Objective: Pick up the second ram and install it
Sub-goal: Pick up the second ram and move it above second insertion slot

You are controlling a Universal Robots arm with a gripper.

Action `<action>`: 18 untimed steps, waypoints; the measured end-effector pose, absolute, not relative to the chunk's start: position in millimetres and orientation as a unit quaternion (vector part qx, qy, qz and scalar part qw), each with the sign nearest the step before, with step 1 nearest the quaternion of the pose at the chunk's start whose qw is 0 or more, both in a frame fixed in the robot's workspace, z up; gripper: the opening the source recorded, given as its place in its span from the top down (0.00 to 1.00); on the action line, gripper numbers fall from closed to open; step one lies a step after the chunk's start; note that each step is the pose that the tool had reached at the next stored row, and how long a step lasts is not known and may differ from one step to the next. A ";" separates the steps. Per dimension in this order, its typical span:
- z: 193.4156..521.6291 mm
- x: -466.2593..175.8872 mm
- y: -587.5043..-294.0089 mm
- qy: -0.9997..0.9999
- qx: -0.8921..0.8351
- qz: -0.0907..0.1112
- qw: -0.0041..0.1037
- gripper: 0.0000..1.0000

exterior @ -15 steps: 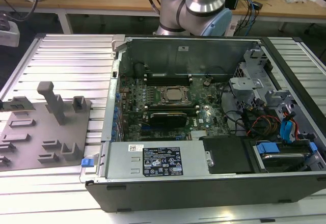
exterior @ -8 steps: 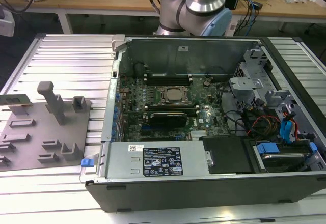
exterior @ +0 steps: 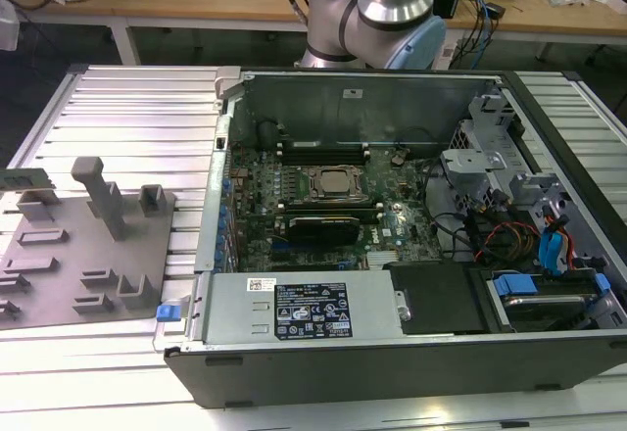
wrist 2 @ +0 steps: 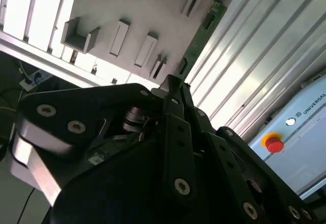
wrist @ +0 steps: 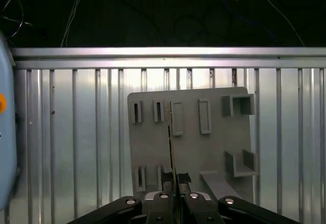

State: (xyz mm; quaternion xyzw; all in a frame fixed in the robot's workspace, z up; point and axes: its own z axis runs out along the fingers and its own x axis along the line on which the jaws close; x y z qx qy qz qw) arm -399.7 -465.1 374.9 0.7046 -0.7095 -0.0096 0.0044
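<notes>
The hand (wrist: 174,179), closed tight on the ram (wrist 2: 202,36), hangs over a grey slotted plate (wrist: 147,147) on the ribbed tabletop (wrist: 61,132).

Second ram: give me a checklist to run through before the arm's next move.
1. The claw holds the second ram: ok, the green stick sits in its grip in both wrist views.
2. Ram off the gray fixture plate: ok, the plate lies well below it.
3. Computer case open: ok, motherboard exposed in the exterior view.
4. Memory slots by the CPU socket free: cannot tell.
5. Ram square in the grip: cannot tell.
</notes>
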 end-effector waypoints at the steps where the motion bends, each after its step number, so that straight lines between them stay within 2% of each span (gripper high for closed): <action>1: 377.2 -399.7 -464.8 -0.709 0.705 -0.010 0.004 0.86; 18: 421.1 -399.7 -460.6 -0.710 0.705 -0.009 0.005 0.86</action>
